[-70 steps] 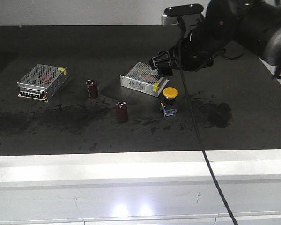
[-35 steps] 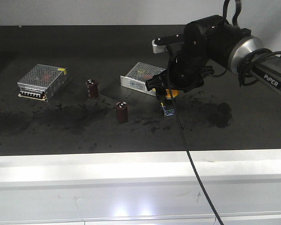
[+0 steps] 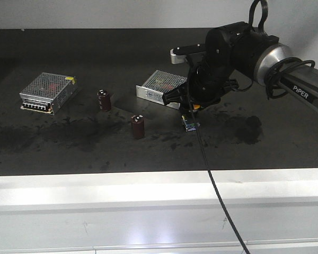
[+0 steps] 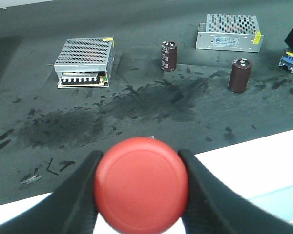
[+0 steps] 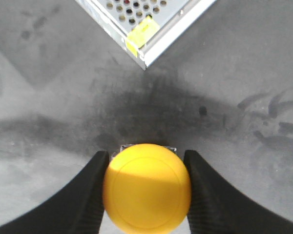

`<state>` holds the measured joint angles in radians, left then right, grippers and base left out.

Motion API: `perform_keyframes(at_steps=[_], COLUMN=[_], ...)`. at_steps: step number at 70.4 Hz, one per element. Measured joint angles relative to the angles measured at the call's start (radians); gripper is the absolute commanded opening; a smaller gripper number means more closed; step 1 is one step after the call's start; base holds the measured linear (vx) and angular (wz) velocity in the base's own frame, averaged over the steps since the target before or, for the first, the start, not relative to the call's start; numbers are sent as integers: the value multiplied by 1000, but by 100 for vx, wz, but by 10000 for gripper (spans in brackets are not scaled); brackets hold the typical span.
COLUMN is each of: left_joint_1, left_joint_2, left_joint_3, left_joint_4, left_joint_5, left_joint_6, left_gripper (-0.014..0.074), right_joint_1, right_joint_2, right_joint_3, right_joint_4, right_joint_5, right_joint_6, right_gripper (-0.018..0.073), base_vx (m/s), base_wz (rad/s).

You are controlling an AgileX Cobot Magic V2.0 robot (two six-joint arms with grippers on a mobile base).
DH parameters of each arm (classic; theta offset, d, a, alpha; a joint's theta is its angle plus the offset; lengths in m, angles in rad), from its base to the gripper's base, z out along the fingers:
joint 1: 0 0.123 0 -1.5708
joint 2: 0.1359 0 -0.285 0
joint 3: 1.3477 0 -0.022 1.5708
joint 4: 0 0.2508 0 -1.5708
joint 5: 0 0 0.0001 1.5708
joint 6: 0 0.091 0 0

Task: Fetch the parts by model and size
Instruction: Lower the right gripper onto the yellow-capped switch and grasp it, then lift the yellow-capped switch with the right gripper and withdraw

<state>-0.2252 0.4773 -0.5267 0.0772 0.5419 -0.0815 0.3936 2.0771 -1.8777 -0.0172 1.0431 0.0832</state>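
In the left wrist view my left gripper (image 4: 140, 187) is shut on the red-capped push-button switch (image 4: 140, 180). The cap sits between both fingers, held over the table's front edge; its base is hidden. My right gripper (image 5: 146, 190) is down over the yellow-capped switch (image 5: 146, 187), with a finger pressed on each side of the cap. In the front view the right gripper (image 3: 190, 110) covers most of that switch. Only a sliver of yellow cap and the blue-and-black base (image 3: 190, 125) show, and the base stands on the black table.
Two silver mesh-topped boxes lie at left (image 3: 47, 91) and centre (image 3: 161, 87), the centre one just behind the right gripper. Two dark maroon cylinders (image 3: 104, 100) (image 3: 138, 126) stand between them. A black cable (image 3: 212, 180) hangs across the white front ledge (image 3: 122, 188).
The right arm swung in from the upper right and came down over the yellow switch, which stood uncovered a second ago. Nothing else on the table moved.
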Motion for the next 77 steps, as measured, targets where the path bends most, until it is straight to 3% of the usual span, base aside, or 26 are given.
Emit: perform_keyframes(at_steps=[5, 31, 57, 77], left_joint_1=[0, 0, 0, 0], left_joint_2=[0, 0, 0, 0], left_joint_3=[0, 0, 0, 0], left_joint_4=[0, 0, 0, 0], left_joint_5=[0, 0, 0, 0], left_joint_6=[0, 0, 0, 0], left_gripper=[-6, -6, -6, -6], right_joint_1=[0, 2, 2, 2], right_joint_2=[-1, -98, -500, -858], right_joint_3=[0, 60, 593, 925], right_joint_4=[1, 1, -7, -20], right_joint_5=[-1, -59, -376, -544], right_joint_6=[3, 11, 22, 22], right_gripper=[-16, -10, -10, -10], base_vx=[0, 0, 0, 0], base_wz=[0, 0, 0, 0])
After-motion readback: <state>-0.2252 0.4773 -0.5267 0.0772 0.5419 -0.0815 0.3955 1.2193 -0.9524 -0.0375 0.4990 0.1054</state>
